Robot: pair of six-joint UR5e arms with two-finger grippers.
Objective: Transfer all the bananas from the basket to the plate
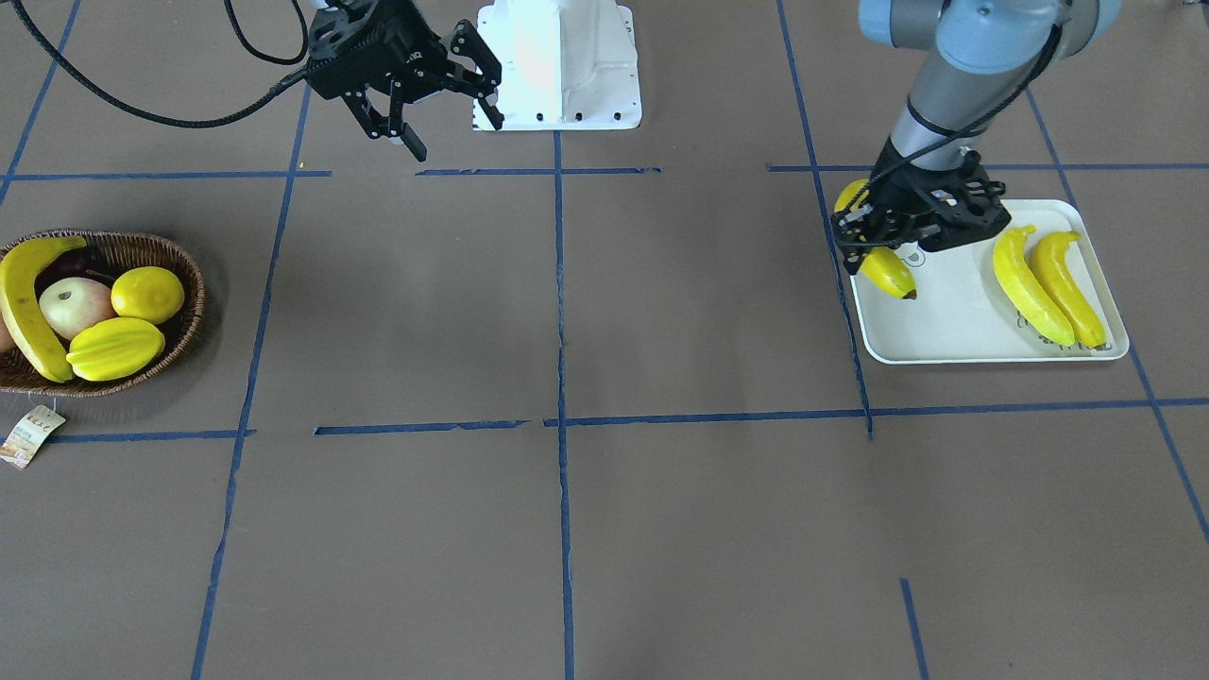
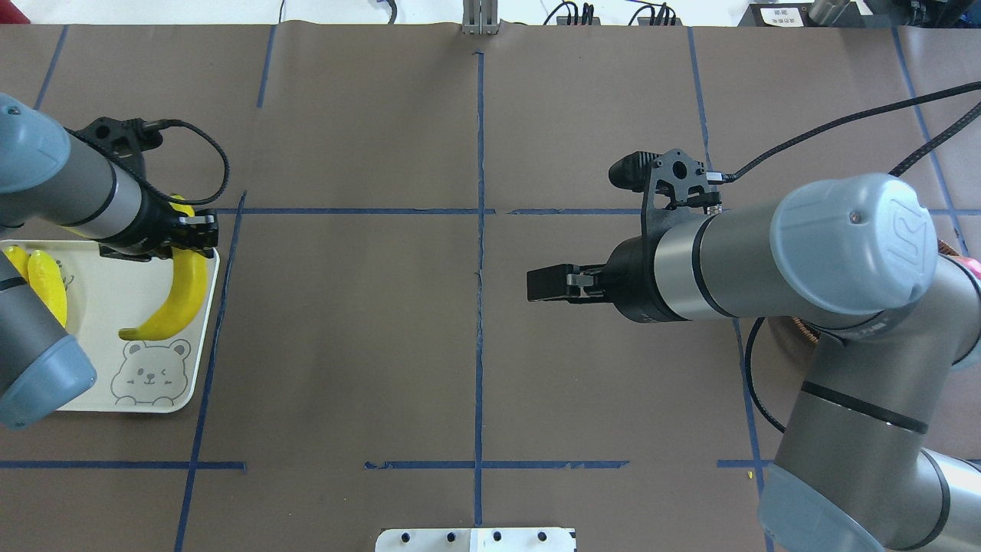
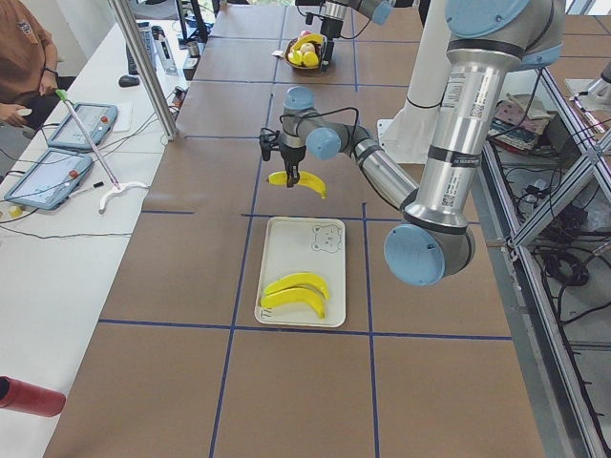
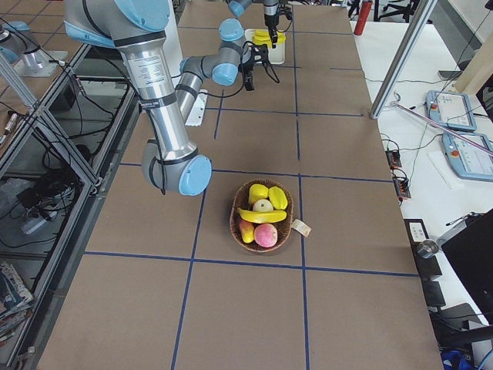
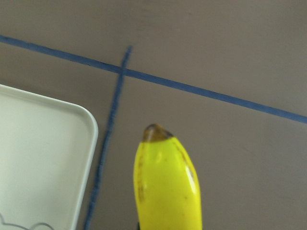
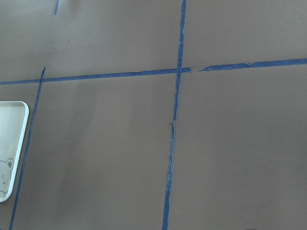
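My left gripper (image 1: 876,247) is shut on a yellow banana (image 1: 890,271) and holds it in the air over the edge of the off-white bear plate (image 1: 945,326). The overhead view shows this banana (image 2: 180,295) over the plate's (image 2: 100,337) inner side. Two more bananas (image 1: 1030,288) (image 1: 1069,283) lie side by side on the plate. One banana (image 1: 24,307) lies in the wicker basket (image 1: 179,331) at the other end of the table. My right gripper (image 1: 453,132) is open and empty, high over the table's middle and far from the basket.
The basket also holds a lemon (image 1: 148,294), a starfruit (image 1: 115,348) and an apple (image 1: 74,307). Its paper tag (image 1: 30,436) lies on the table in front. The robot's white base (image 1: 557,66) stands at the back. Blue tape lines cross the brown table.
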